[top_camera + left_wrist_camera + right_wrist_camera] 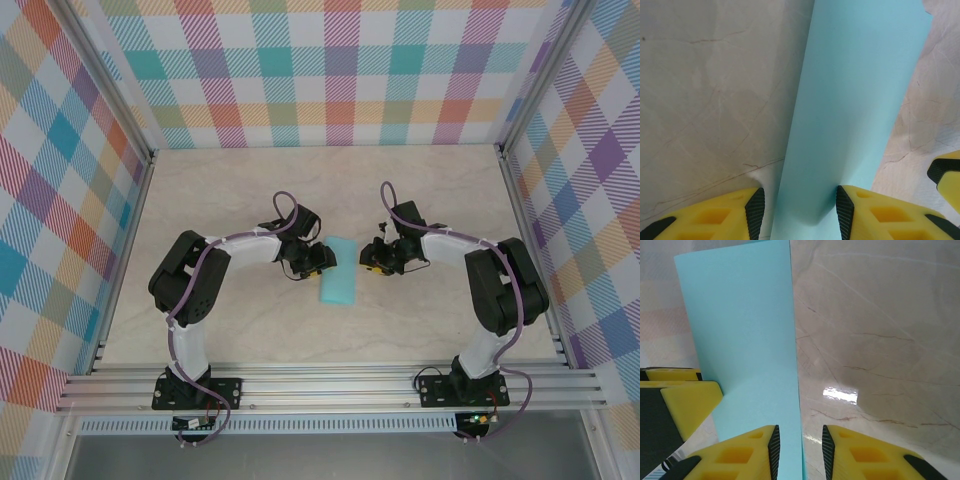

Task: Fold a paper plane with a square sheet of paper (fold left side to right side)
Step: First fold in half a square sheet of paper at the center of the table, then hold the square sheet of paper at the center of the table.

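High rear overview, close wrist views, shared paper (338, 272)

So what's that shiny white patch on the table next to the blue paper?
Right wrist view: that patch is glare, a light bouncing off the glossy table just right of the paper. Left wrist view: no glare, the paper only gets a little darker near the bottom. Top view: soft, even light, no bright spots.
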{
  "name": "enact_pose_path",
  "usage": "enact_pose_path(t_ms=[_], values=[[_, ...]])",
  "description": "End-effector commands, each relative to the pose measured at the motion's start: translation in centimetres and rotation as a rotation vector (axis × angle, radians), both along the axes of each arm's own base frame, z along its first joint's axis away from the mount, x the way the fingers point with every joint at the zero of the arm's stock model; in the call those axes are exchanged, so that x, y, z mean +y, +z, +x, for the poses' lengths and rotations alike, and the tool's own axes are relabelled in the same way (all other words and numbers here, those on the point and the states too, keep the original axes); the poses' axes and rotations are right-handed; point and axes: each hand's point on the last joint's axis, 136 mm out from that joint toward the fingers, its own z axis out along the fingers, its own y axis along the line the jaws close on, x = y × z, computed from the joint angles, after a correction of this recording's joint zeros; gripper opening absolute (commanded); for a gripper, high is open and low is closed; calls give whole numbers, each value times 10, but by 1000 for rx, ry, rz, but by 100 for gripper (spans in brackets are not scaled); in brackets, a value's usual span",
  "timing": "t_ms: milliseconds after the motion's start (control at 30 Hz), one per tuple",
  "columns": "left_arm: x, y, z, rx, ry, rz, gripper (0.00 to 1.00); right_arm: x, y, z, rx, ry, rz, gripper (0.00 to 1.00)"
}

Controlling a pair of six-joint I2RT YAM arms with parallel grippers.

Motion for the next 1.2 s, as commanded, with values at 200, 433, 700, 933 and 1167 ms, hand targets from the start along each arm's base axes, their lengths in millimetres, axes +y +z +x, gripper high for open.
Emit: enact_pose_path(t_ms=[200,433,700,933,1167], values=[[7,-21,9,-31,45,61,45,-1,-5,-3,10,-24,15,28],[9,-22,8,-31,56,66,42,-12,9,2,-72,-77,-26,26],[10,-23,9,-29,62,70,42,-13,14,3,-84,-84,-20,25],[10,-25,9,-22,71,71,44,-7,9,1,-53,-70,1,24],[8,-27,9,-16,70,68,44,-6,7,2,-42,-64,8,24]])
